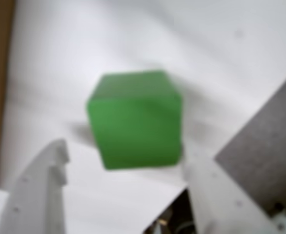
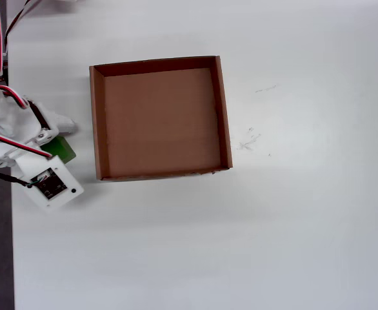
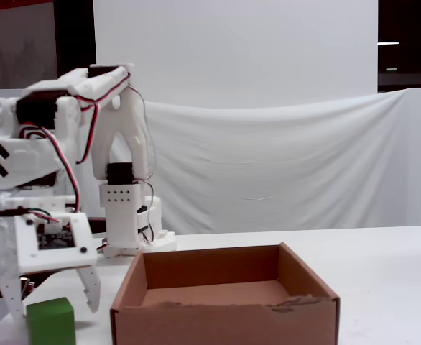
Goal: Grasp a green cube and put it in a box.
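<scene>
Hand (image 1: 126,187) w/ fingers apart, straddling green cube (image 1: 135,119) on surface (image 2: 292,226). Cube at 9 o'clock of box (image 2: 96,123) in overhead view. Drop lower, centre cube, then close.

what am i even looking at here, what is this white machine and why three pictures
It is a small white robot arm on a white table, seen at one moment by three cameras. One rides on the wrist and looks past the gripper. One looks straight down. One stands at table height in front. The gripper's two fingers are open and sit on either side of a green cube that rests on the table; nothing is held. Beside it, apart from the cube, lies an empty cardboard box.
</scene>
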{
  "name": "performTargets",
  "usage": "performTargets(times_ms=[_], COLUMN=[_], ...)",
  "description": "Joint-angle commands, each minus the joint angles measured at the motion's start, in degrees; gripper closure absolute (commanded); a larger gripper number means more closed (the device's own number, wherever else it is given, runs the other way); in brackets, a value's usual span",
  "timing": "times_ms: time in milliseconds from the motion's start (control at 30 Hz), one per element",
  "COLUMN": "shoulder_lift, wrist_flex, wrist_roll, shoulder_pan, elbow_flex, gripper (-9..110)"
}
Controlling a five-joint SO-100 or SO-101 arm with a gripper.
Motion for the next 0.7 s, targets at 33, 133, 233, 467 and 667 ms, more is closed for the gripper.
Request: performTargets(times_ms=[33, 133, 233, 467, 667], shoulder_lift=[-0.4, -1.6, -2.3, -2.6, -2.7], wrist_flex=[-0.8, -0.8, -0.9, -1.4, -2.7], wrist_roll=[-1.6, -1.8, -1.9, -1.9, -1.9], shoulder_pan=[-1.1, -1.6, -2.0, -2.4, -2.1], elbow_flex=[-5.4, -6.8, -7.6, -7.8, -6.6], gripper=[71, 71, 71, 75, 79])
